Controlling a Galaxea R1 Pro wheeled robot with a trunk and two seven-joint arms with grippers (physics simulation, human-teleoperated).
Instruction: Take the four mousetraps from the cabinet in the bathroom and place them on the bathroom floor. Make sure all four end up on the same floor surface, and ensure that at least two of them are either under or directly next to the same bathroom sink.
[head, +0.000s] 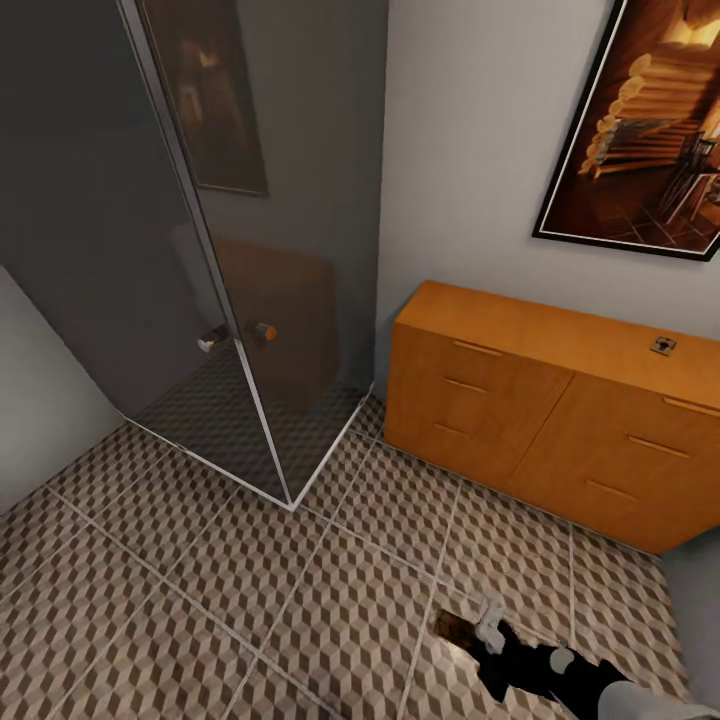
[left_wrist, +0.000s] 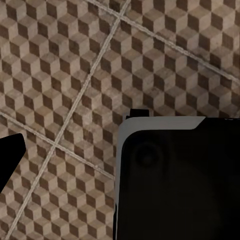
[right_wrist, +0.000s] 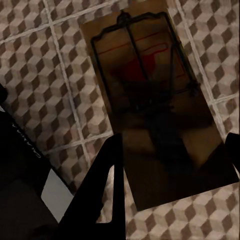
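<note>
Now our right gripper (right_wrist: 172, 165) grips a mousetrap (right_wrist: 155, 100) over the bathroom floor (head: 250, 590); we should lower flat before releasing. Left gripper's empty.

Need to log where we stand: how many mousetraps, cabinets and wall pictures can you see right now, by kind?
Mousetraps: 2, one on top of the cabinet, one in the right pincer above the bathroom floor
Cabinets: 1
Wall pictures: 1
Total: 4
</note>
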